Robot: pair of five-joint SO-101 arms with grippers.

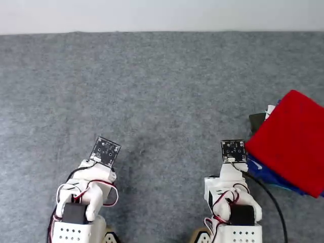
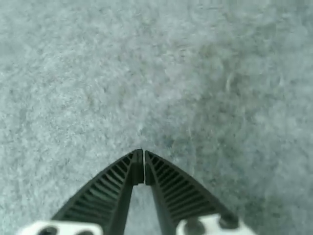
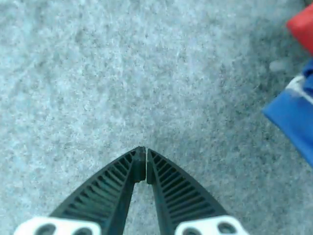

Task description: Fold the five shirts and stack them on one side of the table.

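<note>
A stack of folded shirts lies at the table's right edge, with a red shirt (image 1: 292, 139) on top, a blue shirt (image 1: 267, 173) under it and a dark one (image 1: 256, 121) peeking out behind. The blue shirt (image 3: 294, 115) and a corner of the red shirt (image 3: 303, 24) also show in the right wrist view. My right gripper (image 3: 146, 155) hangs shut and empty over bare felt just left of the stack. My left gripper (image 2: 143, 158) is shut and empty too, over felt at the front left. Both arms (image 1: 86, 192) (image 1: 230, 195) are drawn back to the front edge.
Grey felt (image 1: 162, 91) covers the whole table. A black cable (image 1: 271, 200) runs from the right arm's wrist camera toward the front edge, beside the stack.
</note>
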